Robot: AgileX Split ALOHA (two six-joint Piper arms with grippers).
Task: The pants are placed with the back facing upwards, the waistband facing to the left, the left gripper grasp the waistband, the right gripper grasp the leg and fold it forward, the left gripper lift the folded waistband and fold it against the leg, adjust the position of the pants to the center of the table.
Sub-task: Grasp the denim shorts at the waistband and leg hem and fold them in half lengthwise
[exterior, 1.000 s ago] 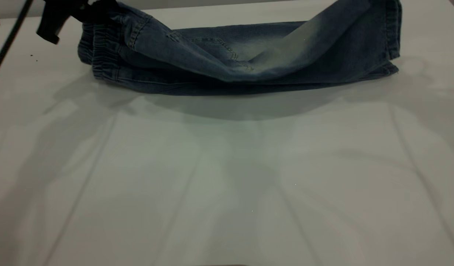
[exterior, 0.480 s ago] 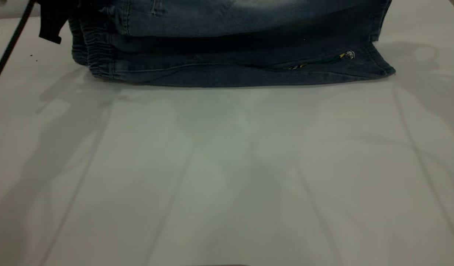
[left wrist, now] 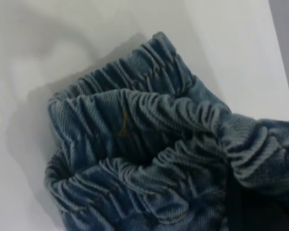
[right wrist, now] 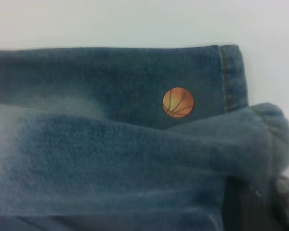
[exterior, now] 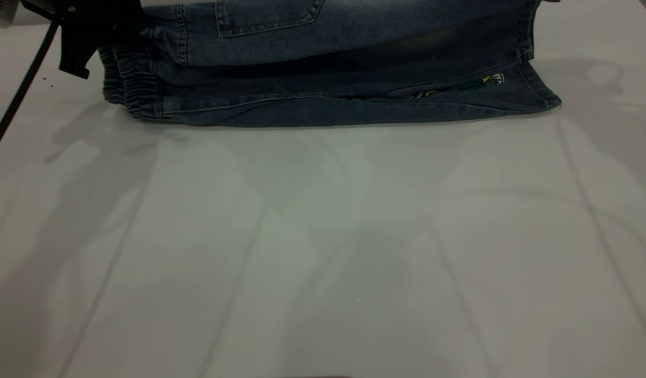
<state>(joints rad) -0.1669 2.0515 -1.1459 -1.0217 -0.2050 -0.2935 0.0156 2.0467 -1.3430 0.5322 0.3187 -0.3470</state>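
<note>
Gripping waistband (exterior: pixel 131 86): left claw (exterior: pixel 100 31)

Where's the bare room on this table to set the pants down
The table is bare across the whole stretch on the near side of the pants, plus strips beside the waistband and the hem end. The far edge is crowded: pants, with the left hand at the waistband.

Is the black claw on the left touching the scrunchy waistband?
Touching. The exterior view shows the left gripper pressed against the bunched waistband; in the left wrist view, denim folds wrap round its dark jaws.
</note>
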